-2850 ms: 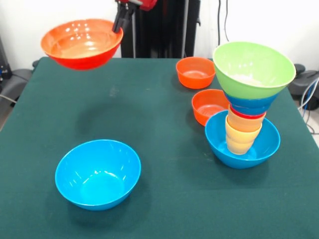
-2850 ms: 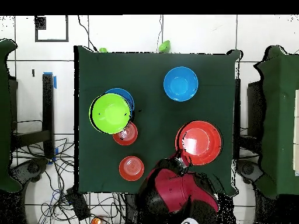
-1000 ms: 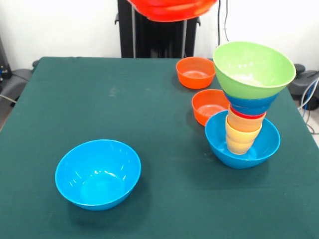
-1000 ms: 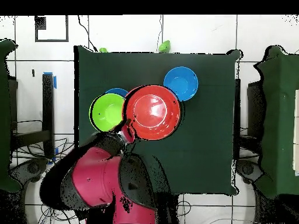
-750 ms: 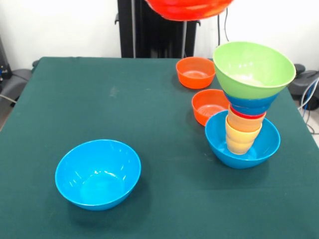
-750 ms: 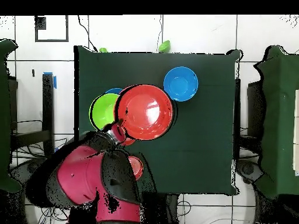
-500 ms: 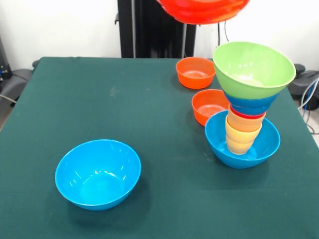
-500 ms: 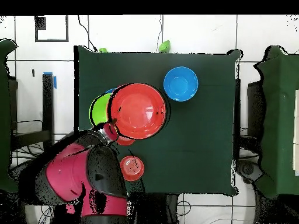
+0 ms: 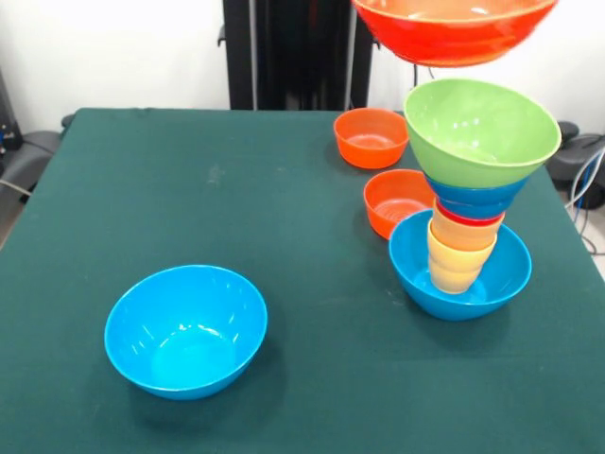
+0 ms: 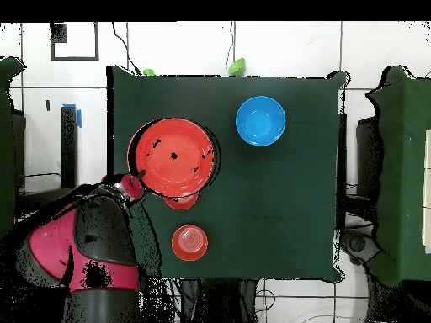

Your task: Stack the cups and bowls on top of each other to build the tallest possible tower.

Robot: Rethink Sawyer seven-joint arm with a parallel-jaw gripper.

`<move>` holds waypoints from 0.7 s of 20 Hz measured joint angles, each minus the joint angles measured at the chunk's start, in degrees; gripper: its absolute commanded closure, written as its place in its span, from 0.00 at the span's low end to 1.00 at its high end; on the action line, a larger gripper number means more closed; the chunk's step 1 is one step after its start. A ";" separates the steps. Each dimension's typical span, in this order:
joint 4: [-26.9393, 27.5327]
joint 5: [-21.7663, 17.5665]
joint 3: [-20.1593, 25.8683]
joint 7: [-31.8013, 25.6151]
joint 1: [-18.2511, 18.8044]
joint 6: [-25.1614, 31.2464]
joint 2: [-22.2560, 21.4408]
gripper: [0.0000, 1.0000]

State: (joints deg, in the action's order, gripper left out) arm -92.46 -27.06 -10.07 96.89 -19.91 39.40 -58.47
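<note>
The large orange bowl (image 9: 452,28) hangs in the air almost directly above the tower (image 9: 468,203), mouth up and roughly level. In the front view its underside is clear of the green bowl (image 9: 480,128) that tops the tower; a gap shows between them. In the overhead view the orange bowl covers the green bowl almost completely, so the two vertical axes are close to aligned. Judged from this, the coming move is down and a little to the right in the front view.

The end effector (image 10: 130,186) shows only in the overhead view, at about 8 o'clock on the orange bowl's rim, so the bowl lies toward 2 o'clock from it. Its fingers are pinching the rim.

The tower stands at the 3 o'clock side of the worktop (image 9: 236,189) in the front view, based in a light blue bowl (image 9: 416,270).
</note>
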 measured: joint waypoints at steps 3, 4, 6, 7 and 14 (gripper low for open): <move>1.69 0.70 -0.55 2.44 -1.78 0.89 2.10 1.00; 2.11 0.78 -0.69 3.13 -2.17 1.13 2.63 1.00; 2.91 0.92 -1.03 4.64 -3.02 1.61 3.77 1.00; 3.35 0.95 -1.21 5.72 -3.49 1.83 4.49 1.00; 4.88 0.96 -2.44 10.29 -5.30 1.94 7.86 1.00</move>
State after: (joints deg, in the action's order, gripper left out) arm -87.58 -26.10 -12.51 107.18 -25.21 41.34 -50.61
